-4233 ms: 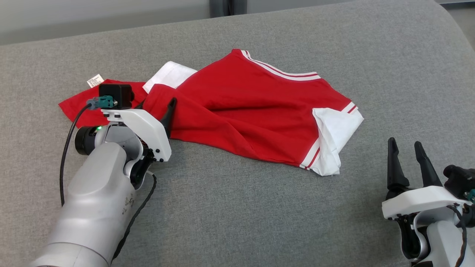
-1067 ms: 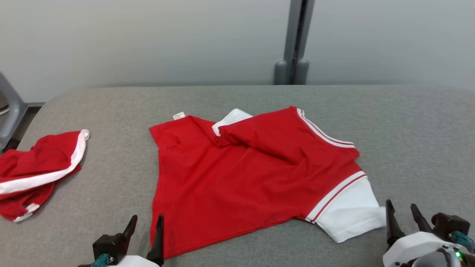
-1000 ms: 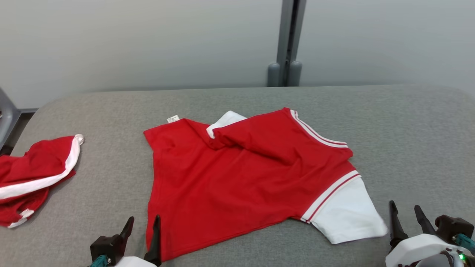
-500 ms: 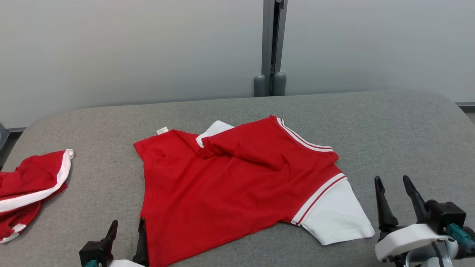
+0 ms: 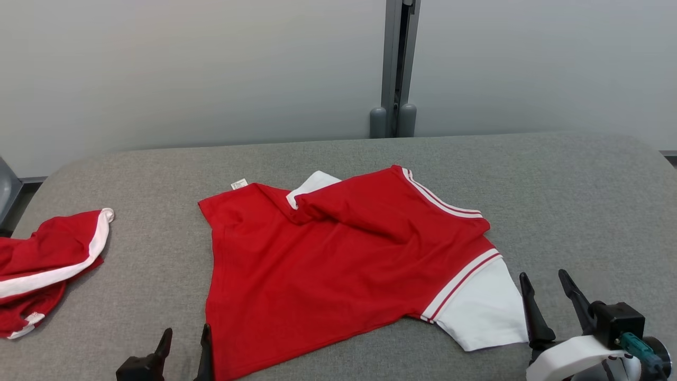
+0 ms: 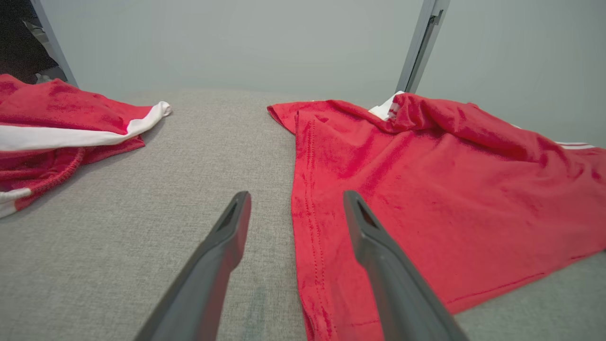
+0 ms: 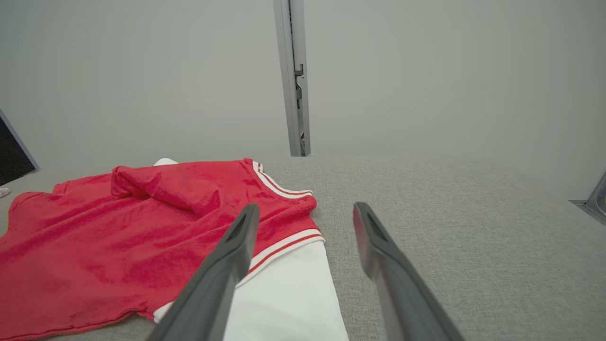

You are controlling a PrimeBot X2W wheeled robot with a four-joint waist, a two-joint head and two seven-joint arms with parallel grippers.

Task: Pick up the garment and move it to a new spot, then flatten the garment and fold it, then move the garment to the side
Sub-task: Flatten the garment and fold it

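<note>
Our left claw (image 5: 187, 329) and right claw (image 5: 543, 274) gape empty, the shirt (image 5: 328, 264) stretched crosswise between them, hem (image 5: 212, 296) nearest the left.

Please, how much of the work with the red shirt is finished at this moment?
Looks partly done: the red shirt lies spread out on the grey surface. In hand: flattening; its far part is bunched, and the left gripper and right gripper are open, holding nothing. Left: smoothing it, folding, moving it aside.
</note>
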